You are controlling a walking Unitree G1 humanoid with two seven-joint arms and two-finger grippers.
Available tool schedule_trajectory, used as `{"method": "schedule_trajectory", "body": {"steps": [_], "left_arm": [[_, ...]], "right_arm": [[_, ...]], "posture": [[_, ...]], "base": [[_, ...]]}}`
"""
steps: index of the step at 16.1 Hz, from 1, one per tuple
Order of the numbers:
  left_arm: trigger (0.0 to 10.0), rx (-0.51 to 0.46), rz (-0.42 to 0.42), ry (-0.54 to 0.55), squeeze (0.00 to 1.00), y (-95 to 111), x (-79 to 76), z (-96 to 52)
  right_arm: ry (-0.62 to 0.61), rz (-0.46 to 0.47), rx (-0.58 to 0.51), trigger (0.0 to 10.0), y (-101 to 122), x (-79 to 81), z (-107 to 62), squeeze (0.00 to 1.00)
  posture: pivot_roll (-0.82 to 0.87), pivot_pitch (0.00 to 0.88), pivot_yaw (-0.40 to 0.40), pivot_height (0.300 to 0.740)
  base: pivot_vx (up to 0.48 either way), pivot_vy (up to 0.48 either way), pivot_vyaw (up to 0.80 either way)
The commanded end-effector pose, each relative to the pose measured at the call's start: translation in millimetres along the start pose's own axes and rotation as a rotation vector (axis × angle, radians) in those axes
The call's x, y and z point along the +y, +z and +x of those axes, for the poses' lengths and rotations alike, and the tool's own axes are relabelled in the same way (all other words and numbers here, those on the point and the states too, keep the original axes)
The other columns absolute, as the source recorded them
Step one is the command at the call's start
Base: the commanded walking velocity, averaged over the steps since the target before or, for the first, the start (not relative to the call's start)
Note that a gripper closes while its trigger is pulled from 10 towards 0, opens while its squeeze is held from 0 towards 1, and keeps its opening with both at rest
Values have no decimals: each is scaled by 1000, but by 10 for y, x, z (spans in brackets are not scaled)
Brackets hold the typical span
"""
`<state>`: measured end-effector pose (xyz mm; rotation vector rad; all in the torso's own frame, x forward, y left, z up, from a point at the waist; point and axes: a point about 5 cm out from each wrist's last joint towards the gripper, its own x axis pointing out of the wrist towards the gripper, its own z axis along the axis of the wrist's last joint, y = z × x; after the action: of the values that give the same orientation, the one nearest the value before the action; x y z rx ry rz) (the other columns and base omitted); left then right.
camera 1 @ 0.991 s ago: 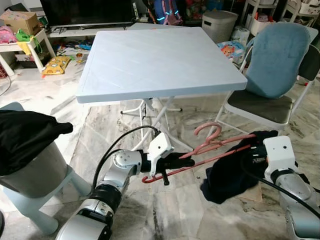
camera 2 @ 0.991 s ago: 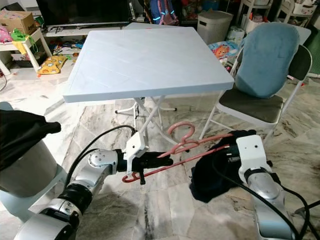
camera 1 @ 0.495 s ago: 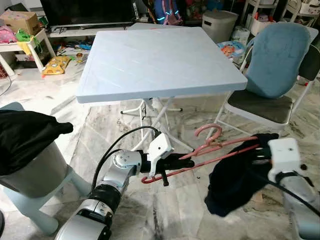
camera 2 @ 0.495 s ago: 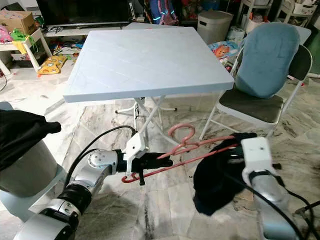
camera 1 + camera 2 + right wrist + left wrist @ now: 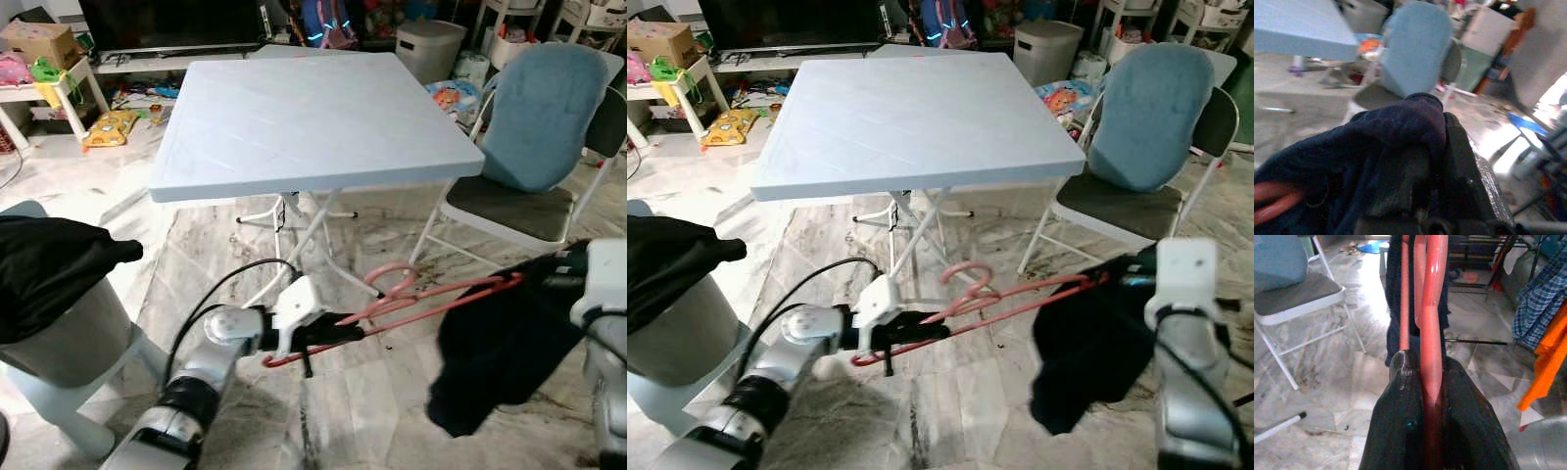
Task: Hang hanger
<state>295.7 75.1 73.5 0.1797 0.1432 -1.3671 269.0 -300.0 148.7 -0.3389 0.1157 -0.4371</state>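
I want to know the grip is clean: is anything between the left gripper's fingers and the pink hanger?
Nothing visible does. The left gripper is shut directly on the pink hanger at one end; the dark garment hangs at the far end, by the right gripper.

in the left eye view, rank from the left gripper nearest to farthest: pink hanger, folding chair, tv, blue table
1. pink hanger: clamped in the left gripper, running toward the robot's right.
2. blue table: just ahead, above the gripper.
3. folding chair: farther off, ahead on the right.
4. tv: farthest, at the back of the room, ahead to the left.
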Motion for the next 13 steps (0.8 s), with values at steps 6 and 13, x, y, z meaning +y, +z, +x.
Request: {"method": "schedule_trajectory", "body": {"steps": [6,13], "left_arm": [[0,-84,-79,9,0,99,11,-109],[8667,-181,-238,558,0,179,305,-134]], "right_arm": [[-135,77,133,0,-263,-99,33,0],[11,163,51,0,-315,119,-285,0]], "posture": [[-20,0,-38,740],[8,0,-44,740]], "base": [[0,0,0],[0,0,0]]}}
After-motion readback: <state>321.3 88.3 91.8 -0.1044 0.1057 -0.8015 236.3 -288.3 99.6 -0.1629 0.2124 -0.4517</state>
